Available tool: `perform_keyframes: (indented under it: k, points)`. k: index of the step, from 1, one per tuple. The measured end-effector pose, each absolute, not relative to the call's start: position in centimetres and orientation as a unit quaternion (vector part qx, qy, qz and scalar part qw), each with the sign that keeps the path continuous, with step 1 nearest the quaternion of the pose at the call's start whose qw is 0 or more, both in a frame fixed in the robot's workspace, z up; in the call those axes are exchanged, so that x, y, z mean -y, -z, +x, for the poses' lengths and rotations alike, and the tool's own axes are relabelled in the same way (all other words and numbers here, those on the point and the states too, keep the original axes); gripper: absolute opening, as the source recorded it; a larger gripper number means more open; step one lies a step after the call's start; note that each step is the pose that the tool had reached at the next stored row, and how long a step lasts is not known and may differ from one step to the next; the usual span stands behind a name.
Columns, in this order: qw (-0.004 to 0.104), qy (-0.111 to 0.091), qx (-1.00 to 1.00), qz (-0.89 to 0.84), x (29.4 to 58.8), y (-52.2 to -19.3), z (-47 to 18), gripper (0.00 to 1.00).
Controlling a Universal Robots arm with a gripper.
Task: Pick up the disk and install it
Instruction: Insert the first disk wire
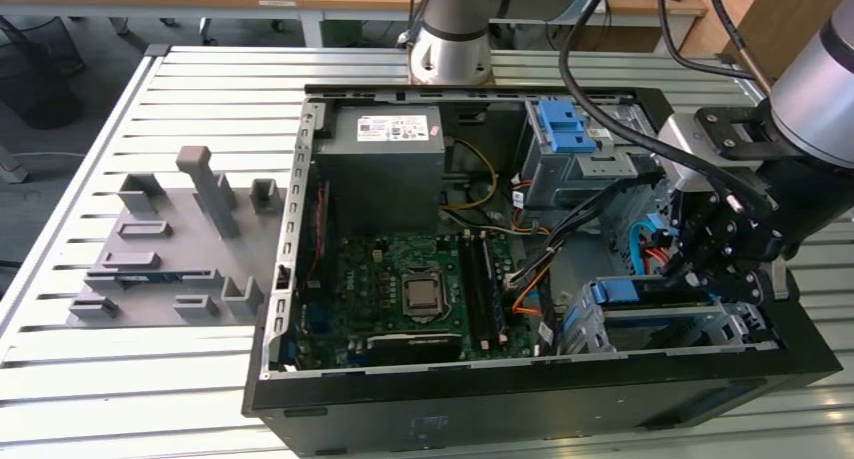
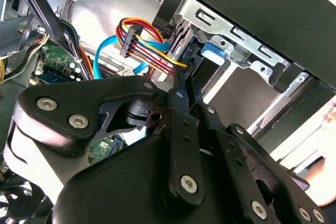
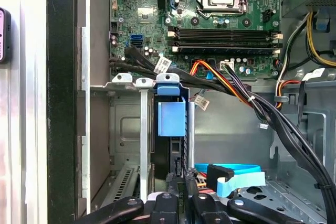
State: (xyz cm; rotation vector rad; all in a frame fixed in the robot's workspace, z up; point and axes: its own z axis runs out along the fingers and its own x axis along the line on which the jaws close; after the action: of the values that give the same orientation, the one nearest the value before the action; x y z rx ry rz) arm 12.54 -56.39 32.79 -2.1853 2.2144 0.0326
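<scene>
The disk [image 1: 651, 291] stands on edge in a slot of the metal drive cage [image 1: 727, 329] at the case's front corner, on the exterior view's right. Its blue rail frame [image 3: 171, 119] shows in the first wrist view, and the rail's blue tab [image 2: 212, 51] in the second wrist view. My gripper [image 1: 714, 277] hangs just over the cage, inside the case. Its fingers [image 3: 171, 179] lie close together, with their tips [image 2: 184, 80] at the disk's near end. That end is held between them.
A bundle of black, orange and red cables [image 3: 262, 108] and a blue flat cable [image 3: 236, 174] run close beside the gripper. The motherboard [image 1: 400, 279], grey power supply [image 1: 387, 139] and upper cage with light-blue latch [image 1: 567, 129] fill the case. A grey fixture [image 1: 174, 239] sits outside.
</scene>
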Motion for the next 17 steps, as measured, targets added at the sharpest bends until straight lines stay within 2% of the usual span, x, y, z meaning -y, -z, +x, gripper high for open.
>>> perform_keyframes:
  k: [3, 4, 10, 12, 14, 17]
  points:
    - [0.015, -0.011, -0.712, -0.702, 56.39, -32.97, 12.53, 0.18]
    - [0.015, -0.011, -0.712, -0.702, 56.39, -33.14, 12.54, 0.24]
    - [0.016, -0.011, -0.712, -0.702, 56.39, -33.72, 12.54, 0.24]
    - [0.016, -0.011, -0.712, -0.702, 56.39, -33.73, 12.54, 0.23]
    - [0.016, -0.011, -0.712, -0.702, 56.39, -33.75, 12.54, 0.11]
    - [0.016, -0.011, -0.712, -0.702, 56.39, -33.77, 12.54, 0.11]
